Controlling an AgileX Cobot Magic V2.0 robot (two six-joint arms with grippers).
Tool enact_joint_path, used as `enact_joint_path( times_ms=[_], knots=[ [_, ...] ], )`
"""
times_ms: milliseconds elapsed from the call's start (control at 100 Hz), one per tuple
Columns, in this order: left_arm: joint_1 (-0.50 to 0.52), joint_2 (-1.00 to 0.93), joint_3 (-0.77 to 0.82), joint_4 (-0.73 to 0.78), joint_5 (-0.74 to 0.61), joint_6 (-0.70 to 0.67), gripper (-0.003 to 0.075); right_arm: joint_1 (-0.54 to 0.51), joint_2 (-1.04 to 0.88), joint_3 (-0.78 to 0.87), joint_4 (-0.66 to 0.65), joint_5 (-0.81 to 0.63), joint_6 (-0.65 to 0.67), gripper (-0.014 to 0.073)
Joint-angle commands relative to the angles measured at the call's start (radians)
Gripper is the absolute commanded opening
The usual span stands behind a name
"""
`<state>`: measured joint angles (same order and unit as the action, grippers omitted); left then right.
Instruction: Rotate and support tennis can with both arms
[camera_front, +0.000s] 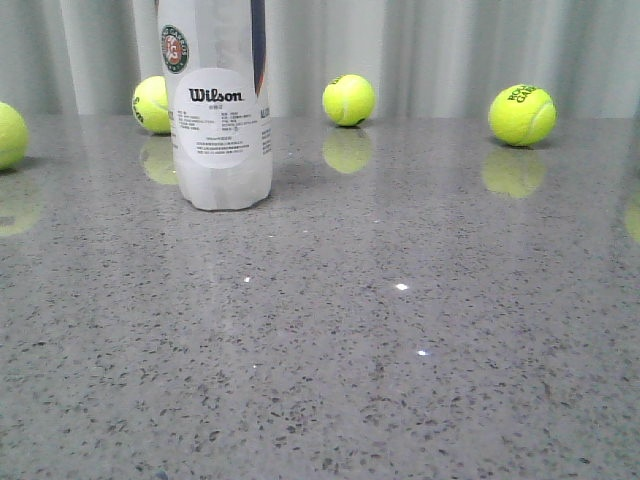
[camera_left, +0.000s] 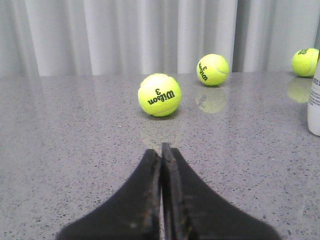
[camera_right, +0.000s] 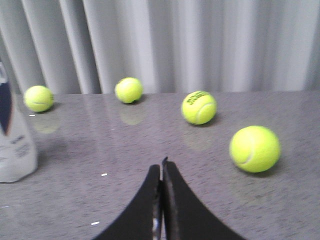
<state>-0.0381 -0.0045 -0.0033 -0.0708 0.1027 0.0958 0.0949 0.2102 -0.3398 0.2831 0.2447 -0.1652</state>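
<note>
The tennis can (camera_front: 217, 105) stands upright on the grey table at the back left in the front view, its white Wilson label and round emblem facing me; its top is cut off by the frame. Its white edge shows in the left wrist view (camera_left: 314, 102) and its base in the right wrist view (camera_right: 14, 135). My left gripper (camera_left: 161, 148) is shut and empty, low over the table, well apart from the can. My right gripper (camera_right: 162, 165) is shut and empty, also apart from the can. Neither gripper shows in the front view.
Yellow-green tennis balls lie around: in the front view at the back (camera_front: 349, 100), back right (camera_front: 521, 115), behind the can (camera_front: 152, 104) and at the left edge (camera_front: 10, 134). One ball (camera_left: 159, 95) lies ahead of the left gripper, another (camera_right: 254, 149) near the right gripper. A grey curtain hangs behind.
</note>
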Motion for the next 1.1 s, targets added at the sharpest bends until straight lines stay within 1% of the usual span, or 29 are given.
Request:
enact_joint_path(
  times_ms=[0, 50, 140, 270, 340, 430, 620, 660, 690, 1090],
  knots=[
    [-0.003, -0.039, 0.049, -0.002, -0.067, -0.007, -0.0021, -0.027, 0.004, 0.026, -0.113, -0.191, 0.007, -0.0064],
    [-0.003, -0.039, 0.049, -0.002, -0.067, -0.007, -0.0021, -0.04, -0.012, 0.06, -0.181, -0.245, 0.023, -0.0064],
    [-0.003, -0.039, 0.049, -0.002, -0.067, -0.007, -0.0021, -0.055, -0.051, 0.124, -0.24, -0.313, 0.099, -0.0064],
    [-0.003, -0.039, 0.049, -0.002, -0.067, -0.007, -0.0021, -0.105, -0.097, 0.207, -0.346, -0.318, 0.227, -0.0064],
    [-0.003, -0.039, 0.049, -0.002, -0.067, -0.007, -0.0021, -0.131, -0.112, 0.24, -0.382, -0.321, 0.271, -0.0064],
    [-0.003, -0.039, 0.049, -0.002, -0.067, -0.007, -0.0021, -0.149, -0.137, 0.271, -0.39, -0.319, 0.274, -0.0064],
    [-0.003, -0.039, 0.049, -0.002, -0.067, -0.007, -0.0021, -0.15, -0.217, 0.351, -0.397, -0.319, 0.274, -0.0064],
    [-0.003, -0.039, 0.049, -0.002, -0.067, -0.007, -0.0021, -0.15, -0.234, 0.347, -0.397, -0.267, 0.272, -0.0064],
    [-0.003, -0.039, 0.049, -0.002, -0.067, -0.007, -0.0021, -0.15, -0.245, 0.347, -0.397, -0.26, 0.272, -0.0064],
    [-0.003, -0.039, 0.049, -0.002, -0.067, -0.007, -0.0021, -0.148, -0.243, 0.348, -0.406, -0.267, 0.272, -0.0064]
  ],
)
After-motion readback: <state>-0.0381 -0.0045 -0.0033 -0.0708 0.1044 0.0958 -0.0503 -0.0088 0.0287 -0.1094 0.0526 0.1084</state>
